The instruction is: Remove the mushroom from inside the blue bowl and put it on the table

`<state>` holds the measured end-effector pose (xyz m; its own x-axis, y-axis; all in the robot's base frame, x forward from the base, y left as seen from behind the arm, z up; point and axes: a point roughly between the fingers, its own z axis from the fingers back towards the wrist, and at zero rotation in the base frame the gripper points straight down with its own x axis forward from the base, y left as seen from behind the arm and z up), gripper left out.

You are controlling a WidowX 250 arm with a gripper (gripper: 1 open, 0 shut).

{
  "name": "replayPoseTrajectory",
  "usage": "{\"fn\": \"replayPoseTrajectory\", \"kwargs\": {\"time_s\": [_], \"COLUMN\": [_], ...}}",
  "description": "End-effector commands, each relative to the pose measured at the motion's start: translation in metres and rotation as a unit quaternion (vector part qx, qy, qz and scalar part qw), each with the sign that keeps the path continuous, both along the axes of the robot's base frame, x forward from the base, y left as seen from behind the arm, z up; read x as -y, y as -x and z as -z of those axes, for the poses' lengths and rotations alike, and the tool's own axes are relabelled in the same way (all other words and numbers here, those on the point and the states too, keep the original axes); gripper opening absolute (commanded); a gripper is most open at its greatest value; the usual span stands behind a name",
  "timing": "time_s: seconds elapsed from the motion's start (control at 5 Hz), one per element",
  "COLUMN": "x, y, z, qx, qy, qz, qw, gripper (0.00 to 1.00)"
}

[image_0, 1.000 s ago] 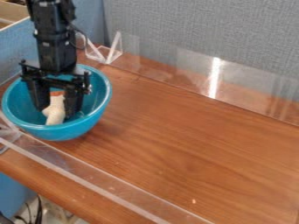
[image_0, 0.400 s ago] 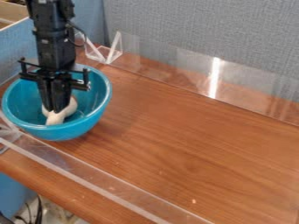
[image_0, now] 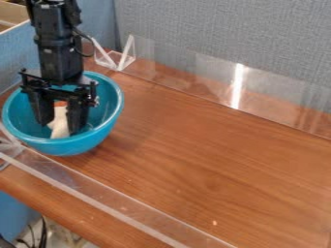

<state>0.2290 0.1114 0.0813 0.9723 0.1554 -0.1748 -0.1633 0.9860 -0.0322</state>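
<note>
The blue bowl [image_0: 80, 145] sits at the left end of the table [image_0: 214, 170]. Inside it lies the cream-white mushroom [image_0: 58, 118], leaning a little. My black gripper [image_0: 60, 127] points straight down into the bowl, its two fingers standing on either side of the mushroom. The fingers are apart, with a small gap showing between each one and the mushroom, so the gripper is open. The fingertips are down near the bowl's floor, and the near wall of the bowl does not hide them.
A low clear acrylic border [image_0: 91, 194] runs along the table's front edge, and taller clear panels [image_0: 246, 82] stand at the back. A cardboard box [image_0: 11, 29] is behind the bowl at the far left. Bare wood stretches to the right of the bowl.
The fingers stood wide, then pinched together on the mushroom, and now stand partly apart again. The mushroom stays in the bowl and the hand has moved only slightly.
</note>
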Motion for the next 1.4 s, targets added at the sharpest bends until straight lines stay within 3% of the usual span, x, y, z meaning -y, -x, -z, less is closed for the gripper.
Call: {"fn": "replayPoseTrajectory", "kwargs": {"time_s": [0.0, 0.2, 0.4, 0.6, 0.8, 1.2], "x": [-0.002, -0.003, 0.001, 0.004, 0.003, 0.001], "y": [-0.001, 0.0, -0.001, -0.001, -0.005, -0.026], "z": [-0.02, -0.023, -0.021, -0.019, -0.008, -0.017], "qx": [0.032, 0.032, 0.031, 0.03, 0.028, 0.039], "qy": [-0.013, -0.01, -0.008, -0.005, -0.007, -0.004], "qz": [0.031, 0.051, 0.057, 0.063, 0.049, 0.077], "qw": [0.9989, 0.9981, 0.9978, 0.9975, 0.9984, 0.9962], "gripper": [0.0, 0.0, 1.0, 1.0, 0.0, 0.0]}}
